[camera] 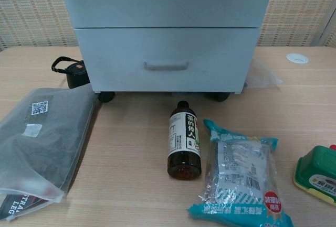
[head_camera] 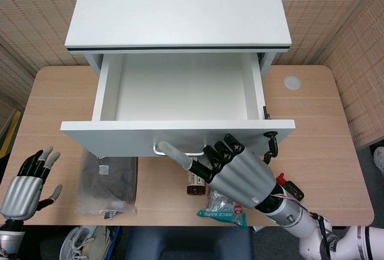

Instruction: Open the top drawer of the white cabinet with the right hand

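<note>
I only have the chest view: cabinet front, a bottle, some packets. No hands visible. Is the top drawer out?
Observer: Yes. In the head view the top drawer is pulled well out and shows nothing inside.
Operator: Where's the right hand?
Observer: The right hand is just in front of the drawer's front panel, fingers apart, near the handle. I cannot tell whether it touches it.
Operator: And the left?
Observer: The left hand is at the table's near left corner, fingers spread, holding nothing.
</note>
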Controlling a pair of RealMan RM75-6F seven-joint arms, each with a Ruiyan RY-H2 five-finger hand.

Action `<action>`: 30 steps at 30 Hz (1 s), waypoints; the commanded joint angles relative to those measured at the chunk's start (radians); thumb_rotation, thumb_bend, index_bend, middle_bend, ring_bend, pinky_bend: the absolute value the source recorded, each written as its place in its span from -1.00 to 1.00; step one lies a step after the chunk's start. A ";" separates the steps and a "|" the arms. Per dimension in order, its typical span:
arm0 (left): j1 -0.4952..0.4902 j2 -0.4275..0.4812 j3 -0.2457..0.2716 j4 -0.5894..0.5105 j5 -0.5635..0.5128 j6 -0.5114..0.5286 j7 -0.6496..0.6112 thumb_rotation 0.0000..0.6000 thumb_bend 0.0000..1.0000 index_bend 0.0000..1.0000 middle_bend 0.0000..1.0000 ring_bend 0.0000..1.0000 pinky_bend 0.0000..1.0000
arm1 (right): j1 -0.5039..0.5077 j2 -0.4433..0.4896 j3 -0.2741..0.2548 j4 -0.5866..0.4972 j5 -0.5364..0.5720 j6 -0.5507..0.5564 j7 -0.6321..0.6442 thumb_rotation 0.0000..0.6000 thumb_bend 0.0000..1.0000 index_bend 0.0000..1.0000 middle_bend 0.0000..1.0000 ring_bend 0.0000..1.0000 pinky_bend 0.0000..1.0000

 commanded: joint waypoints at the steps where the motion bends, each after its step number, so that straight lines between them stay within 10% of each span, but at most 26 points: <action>1: 0.000 0.001 0.000 -0.001 -0.001 -0.001 0.000 1.00 -0.35 -0.82 -1.00 -0.94 -0.78 | -0.003 0.000 -0.001 0.003 -0.013 0.007 0.011 1.00 -1.00 -0.91 0.84 0.95 0.96; 18: -0.005 0.009 0.001 -0.014 -0.010 -0.015 0.009 1.00 -0.35 -0.82 -1.00 -0.94 -0.78 | -0.136 0.095 -0.093 0.002 -0.132 0.140 0.167 1.00 -1.00 -0.91 0.76 0.89 0.96; 30: -0.007 0.017 0.000 -0.026 -0.007 -0.015 0.010 1.00 -0.35 -0.82 -1.00 -0.94 -0.78 | -0.295 0.202 -0.226 0.015 -0.178 0.251 0.348 1.00 -1.00 -0.44 0.62 0.73 0.92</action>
